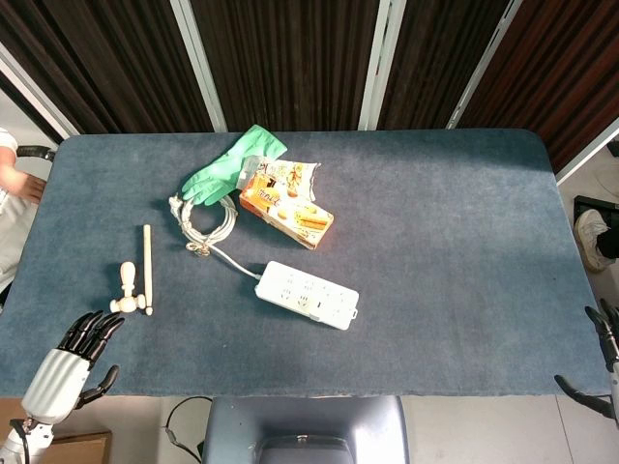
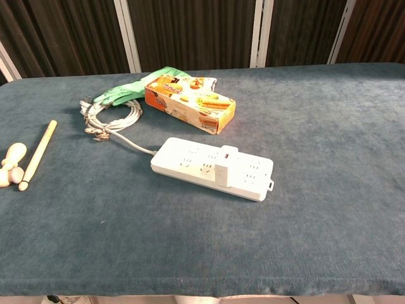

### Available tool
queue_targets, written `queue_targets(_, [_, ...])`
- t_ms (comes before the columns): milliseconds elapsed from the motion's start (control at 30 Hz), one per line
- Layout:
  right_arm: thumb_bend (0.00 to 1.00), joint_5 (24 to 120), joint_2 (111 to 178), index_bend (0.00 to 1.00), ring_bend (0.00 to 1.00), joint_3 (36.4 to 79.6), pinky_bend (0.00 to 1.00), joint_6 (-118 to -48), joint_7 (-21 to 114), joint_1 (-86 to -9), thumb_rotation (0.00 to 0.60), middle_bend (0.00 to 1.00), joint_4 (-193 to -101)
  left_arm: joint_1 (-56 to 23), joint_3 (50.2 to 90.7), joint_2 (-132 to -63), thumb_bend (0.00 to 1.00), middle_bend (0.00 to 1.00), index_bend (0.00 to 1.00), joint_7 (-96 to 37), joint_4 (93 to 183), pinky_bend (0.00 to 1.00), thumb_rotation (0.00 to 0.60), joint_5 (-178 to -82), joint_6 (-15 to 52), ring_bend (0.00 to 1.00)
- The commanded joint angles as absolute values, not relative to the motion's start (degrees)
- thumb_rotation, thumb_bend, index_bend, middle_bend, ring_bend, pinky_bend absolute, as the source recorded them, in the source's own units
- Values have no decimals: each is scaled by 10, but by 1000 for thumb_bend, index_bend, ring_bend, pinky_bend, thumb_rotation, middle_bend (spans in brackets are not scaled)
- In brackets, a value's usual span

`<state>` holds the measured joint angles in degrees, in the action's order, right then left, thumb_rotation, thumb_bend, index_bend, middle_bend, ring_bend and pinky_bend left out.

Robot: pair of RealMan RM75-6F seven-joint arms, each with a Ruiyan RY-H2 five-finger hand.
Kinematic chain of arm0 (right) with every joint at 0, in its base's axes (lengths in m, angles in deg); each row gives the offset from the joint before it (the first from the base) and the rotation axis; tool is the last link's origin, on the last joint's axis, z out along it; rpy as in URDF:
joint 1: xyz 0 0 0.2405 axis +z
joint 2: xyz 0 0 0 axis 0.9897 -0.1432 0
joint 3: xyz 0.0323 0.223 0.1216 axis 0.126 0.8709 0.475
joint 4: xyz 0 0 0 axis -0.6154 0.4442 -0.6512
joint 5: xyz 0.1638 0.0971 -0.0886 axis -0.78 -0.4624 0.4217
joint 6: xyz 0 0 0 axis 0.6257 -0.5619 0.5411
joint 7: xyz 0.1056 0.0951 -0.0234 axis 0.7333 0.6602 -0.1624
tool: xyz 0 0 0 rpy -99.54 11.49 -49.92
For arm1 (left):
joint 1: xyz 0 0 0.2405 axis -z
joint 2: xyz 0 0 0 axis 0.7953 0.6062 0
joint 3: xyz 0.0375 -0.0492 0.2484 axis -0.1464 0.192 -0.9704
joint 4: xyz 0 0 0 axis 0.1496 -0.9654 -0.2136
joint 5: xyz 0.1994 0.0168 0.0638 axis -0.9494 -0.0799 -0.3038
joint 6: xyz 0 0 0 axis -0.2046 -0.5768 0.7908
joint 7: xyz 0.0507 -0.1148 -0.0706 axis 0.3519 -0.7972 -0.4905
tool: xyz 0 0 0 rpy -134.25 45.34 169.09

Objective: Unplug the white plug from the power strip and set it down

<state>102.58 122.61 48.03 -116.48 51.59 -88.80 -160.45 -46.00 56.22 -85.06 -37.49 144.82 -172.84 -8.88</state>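
Note:
A white power strip (image 1: 308, 294) (image 2: 212, 168) lies near the middle of the blue table. A white plug (image 2: 223, 166) (image 1: 320, 302) stands in one of its sockets. The strip's cord runs left to a coiled bundle (image 1: 205, 220) (image 2: 109, 118). My left hand (image 1: 85, 348) hovers at the table's front left corner with its fingers spread and nothing in it. Only part of my right hand (image 1: 602, 360) shows at the far right edge of the head view, fingers apart and empty. Neither hand appears in the chest view. Both are far from the strip.
An orange snack box (image 1: 286, 201) (image 2: 190, 103) lies just behind the strip, with a green rubber glove (image 1: 230, 166) (image 2: 130, 92) beside it. A wooden stick (image 1: 147, 268) (image 2: 37, 156) and a small wooden mallet lie at the left.

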Motion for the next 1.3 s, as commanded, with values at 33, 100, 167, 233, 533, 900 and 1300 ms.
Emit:
queue_targets(33, [191,1022,1226,0,0,481,0,-1157,512,-885,600,0,-1607,-450,558,-865,409,19,0,-376,1439,93,600,-1749,-88,0])
queue_targets(100, [191,1021,1227,0,0,482,0,-1155,513,-883,600,0,-1608,-438,554,-875,408,11,0,-379,1438,91,600,-1759,-72,0])
queue_targets(167, [191,1020,1229,0,0,485,0,-1153,513,-880,600,0,-1607,-417,551,-884,408,3,0,-380,1449,89,600,-1771,-43,0])
queue_targets(233, [191,1022,1231,0,0,485,0,-1148,514,-875,600,0,-1605,-394,558,-896,404,0,0,-367,1461,89,600,-1782,-21,0])
queue_targets(533, [191,1025,1237,0,0,488,0,-1117,502,-852,600,0,-1605,-322,597,-979,395,0,0,-282,1502,83,600,-1793,61,0])
queue_targets(900, [191,990,1254,0,0,523,0,-1005,473,-767,600,0,-1614,-265,661,-1122,382,0,0,-195,1473,83,592,-1708,143,0])
queue_targets(1300, [191,934,1263,0,0,545,0,-942,452,-725,600,0,-1635,-211,715,-1266,372,0,0,-116,1348,83,582,-1640,186,0])
